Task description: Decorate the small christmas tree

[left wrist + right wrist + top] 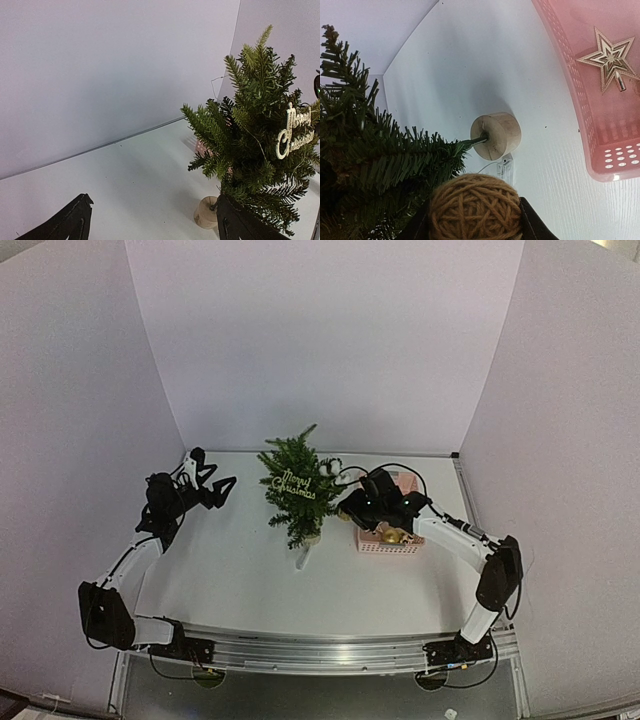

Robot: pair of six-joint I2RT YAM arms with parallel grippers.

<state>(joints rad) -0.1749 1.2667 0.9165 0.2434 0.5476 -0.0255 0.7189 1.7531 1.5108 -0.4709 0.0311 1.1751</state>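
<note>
At the middle of the white table (230, 570), the small christmas tree (297, 485) is seen standing on its pale wooden base (497, 135). It is hung with a glittery "Merry Christmas" sign (292, 131) on the side facing the arms. In the overhead view, a small clear battery box (504, 170) is found just beside the base, at 6 o'clock from it, with a thin wire leading from it.

At 9 o'clock from the tree, well apart from the branches, the left gripper (213, 487) is held above the table with its jaws spread wide and nothing between them. In its own camera the dark fingers (67, 222) are seen at the bottom corners, with the tree at 3 o'clock.

At 3 o'clock from the tree, the right gripper (476, 220) is clenched on a brown twine ball (475, 200), which is gripped between both fingers just beside the lower branches. The ball is held above the table, near the wooden base.

A pink basket (385, 545) is set on the table at 3 o'clock from the tree, partly covered by the right arm in the overhead view. A gold star (609, 56) is seen lying inside it, and a gold bauble (392, 536) is visible near its front wall.
</note>
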